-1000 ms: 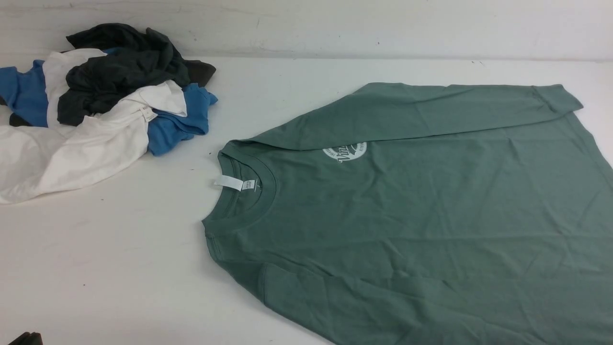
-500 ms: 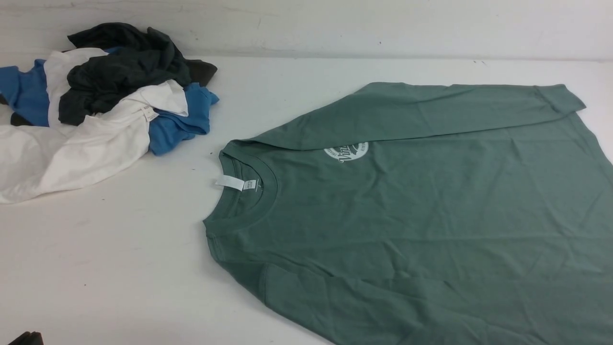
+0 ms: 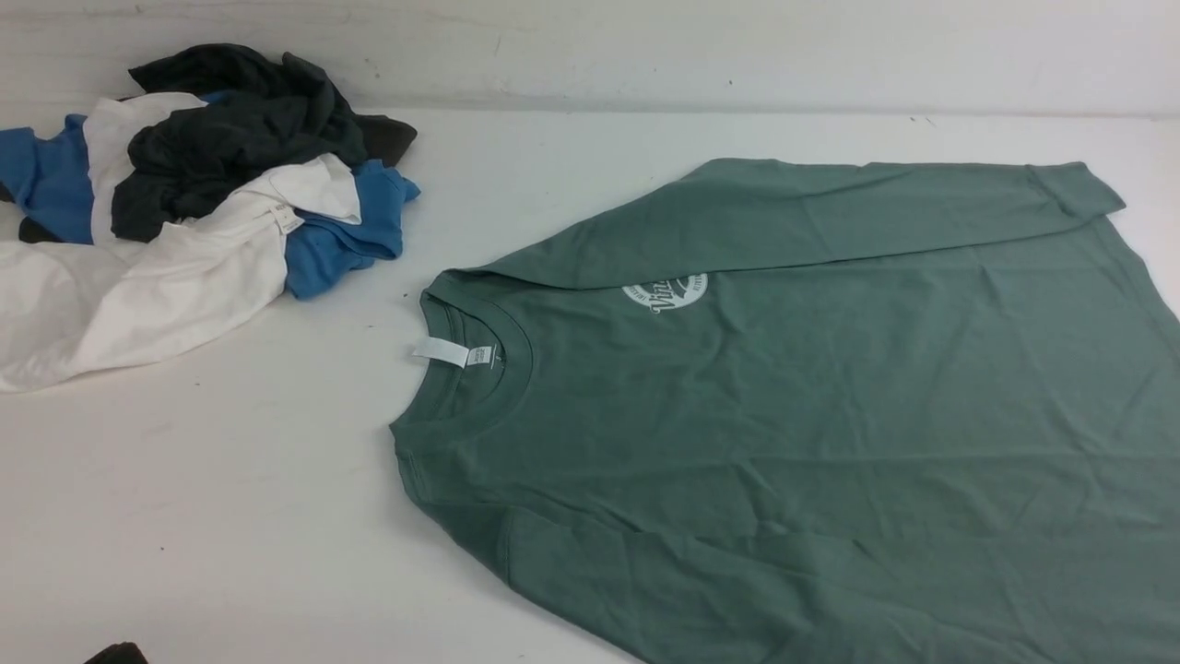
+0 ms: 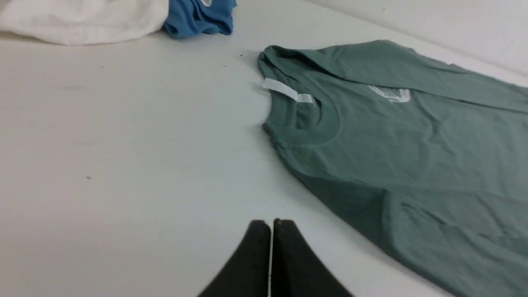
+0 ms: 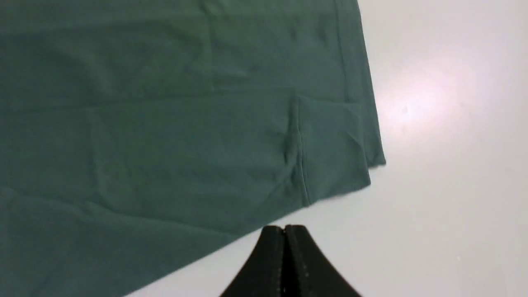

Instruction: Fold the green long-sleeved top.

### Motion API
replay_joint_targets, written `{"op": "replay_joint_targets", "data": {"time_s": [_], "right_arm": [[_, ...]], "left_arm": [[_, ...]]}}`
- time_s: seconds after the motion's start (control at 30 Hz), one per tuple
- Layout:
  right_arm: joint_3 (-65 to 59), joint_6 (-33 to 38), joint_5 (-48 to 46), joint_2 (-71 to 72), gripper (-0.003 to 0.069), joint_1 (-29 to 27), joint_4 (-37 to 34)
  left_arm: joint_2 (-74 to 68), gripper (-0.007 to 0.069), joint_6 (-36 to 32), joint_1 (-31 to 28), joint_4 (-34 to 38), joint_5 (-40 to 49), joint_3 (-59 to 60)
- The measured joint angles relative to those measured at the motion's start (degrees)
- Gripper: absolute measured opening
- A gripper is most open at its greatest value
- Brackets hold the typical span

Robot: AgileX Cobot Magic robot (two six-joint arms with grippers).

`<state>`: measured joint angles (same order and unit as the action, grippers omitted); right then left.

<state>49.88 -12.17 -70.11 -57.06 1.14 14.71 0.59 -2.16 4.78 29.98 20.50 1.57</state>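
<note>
The green long-sleeved top [image 3: 811, 397] lies flat on the white table, collar and white neck label [image 3: 441, 351] to the left. Its far sleeve is folded across the chest and half covers the round white logo [image 3: 664, 292]. The near sleeve lies folded along the front edge. My left gripper [image 4: 271, 223] is shut and empty above bare table, short of the near shoulder [image 4: 330, 194]. Only its dark tip [image 3: 115, 654] shows in the front view. My right gripper [image 5: 284, 228] is shut and empty, just off the near sleeve's cuff [image 5: 334, 148] at the hem corner.
A heap of other clothes sits at the back left: a dark charcoal garment [image 3: 240, 129], a blue one [image 3: 341, 240] and a white one [image 3: 138, 286]. The white wall [image 3: 645, 46] rises behind the table.
The left gripper's tip at the bottom left corner of the front view has shifted a little to the right. The top and the heap have not moved.
</note>
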Motion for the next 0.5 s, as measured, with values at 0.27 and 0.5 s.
{"op": "replay_joint_targets", "data": {"time_s": [0.27,0.5], "right_arm": [[0.06,12.17,7.93,-18.06,-0.0014,-17.38,-13.44],[3.46,17.43,13.86,-28.61,-0.0013,-25.37,-16.62]], "left_arm": [[0.00,-0.0004,0.06,0.00,20.23,-0.22,0.00],[0.00,-0.0004,-1.95,0.00,26.74,-1.89,0.00]]}}
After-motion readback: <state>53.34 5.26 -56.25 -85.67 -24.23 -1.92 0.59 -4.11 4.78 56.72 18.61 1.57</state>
